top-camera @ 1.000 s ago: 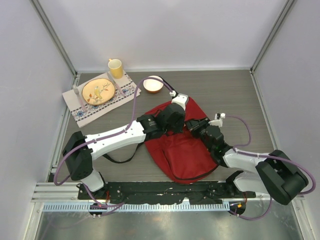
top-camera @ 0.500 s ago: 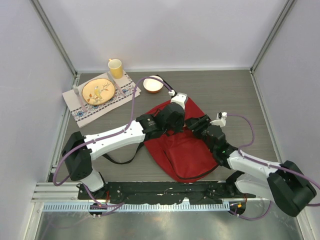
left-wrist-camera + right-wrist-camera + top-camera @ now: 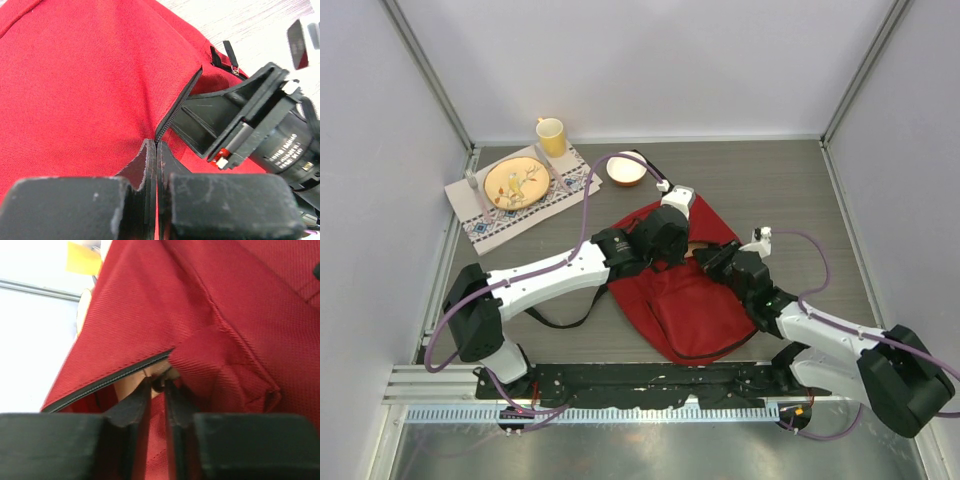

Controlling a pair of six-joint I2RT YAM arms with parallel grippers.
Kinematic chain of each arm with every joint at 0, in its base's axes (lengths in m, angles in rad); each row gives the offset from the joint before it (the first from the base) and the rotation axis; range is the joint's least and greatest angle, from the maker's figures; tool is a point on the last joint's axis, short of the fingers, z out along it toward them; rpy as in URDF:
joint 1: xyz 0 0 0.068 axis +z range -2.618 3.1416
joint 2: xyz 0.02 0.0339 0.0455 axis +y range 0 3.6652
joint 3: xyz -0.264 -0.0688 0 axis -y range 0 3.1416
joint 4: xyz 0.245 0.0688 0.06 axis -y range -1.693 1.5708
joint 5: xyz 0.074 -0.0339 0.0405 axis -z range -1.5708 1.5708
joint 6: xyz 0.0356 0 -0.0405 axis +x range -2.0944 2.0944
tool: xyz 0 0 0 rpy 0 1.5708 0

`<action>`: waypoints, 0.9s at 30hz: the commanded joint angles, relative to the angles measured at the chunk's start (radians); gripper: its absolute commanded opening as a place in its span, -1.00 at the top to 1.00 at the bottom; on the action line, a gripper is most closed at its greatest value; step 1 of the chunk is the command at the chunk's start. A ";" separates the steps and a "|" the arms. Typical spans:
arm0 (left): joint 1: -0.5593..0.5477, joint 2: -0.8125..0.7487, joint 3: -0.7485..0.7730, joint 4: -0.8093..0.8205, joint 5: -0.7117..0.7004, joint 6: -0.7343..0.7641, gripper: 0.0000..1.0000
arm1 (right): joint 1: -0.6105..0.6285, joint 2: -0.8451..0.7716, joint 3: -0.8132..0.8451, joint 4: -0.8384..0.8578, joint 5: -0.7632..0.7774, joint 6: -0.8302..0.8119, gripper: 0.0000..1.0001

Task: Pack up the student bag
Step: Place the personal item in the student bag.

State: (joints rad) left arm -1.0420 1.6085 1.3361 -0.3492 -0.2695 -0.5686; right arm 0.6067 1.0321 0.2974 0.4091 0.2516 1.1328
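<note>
The student bag (image 3: 695,305), a dark-red backpack, lies flat in the middle of the table, and its red fabric fills both wrist views (image 3: 90,75) (image 3: 240,305). My left gripper (image 3: 680,250) is shut, pinching the red fabric at the end of a black zipper line (image 3: 177,107); its tips (image 3: 156,145) meet there. My right gripper (image 3: 704,259) faces it from the right, its black body close by in the left wrist view (image 3: 240,125). Its tips (image 3: 159,385) are closing on a small dark zipper pull at the end of a partly open zipper (image 3: 110,377).
A patterned cloth with a decorated plate (image 3: 515,183) and cutlery lies at the back left. A yellow mug (image 3: 552,135) stands behind it and a small bowl (image 3: 626,168) to its right. A black bag strap (image 3: 560,318) trails left under my left arm.
My right arm has stretched out lower and its gripper has shifted slightly toward the near edge along the bag. The left arm has held its place.
</note>
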 commanded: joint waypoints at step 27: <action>0.005 -0.050 -0.026 0.019 0.001 -0.030 0.54 | -0.001 -0.381 0.040 -0.464 0.049 -0.169 0.26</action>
State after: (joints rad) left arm -1.0420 1.6016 1.3148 -0.3523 -0.2687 -0.5785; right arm 0.6067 0.8379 0.3649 0.2279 0.2478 1.0145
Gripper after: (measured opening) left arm 0.214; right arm 0.365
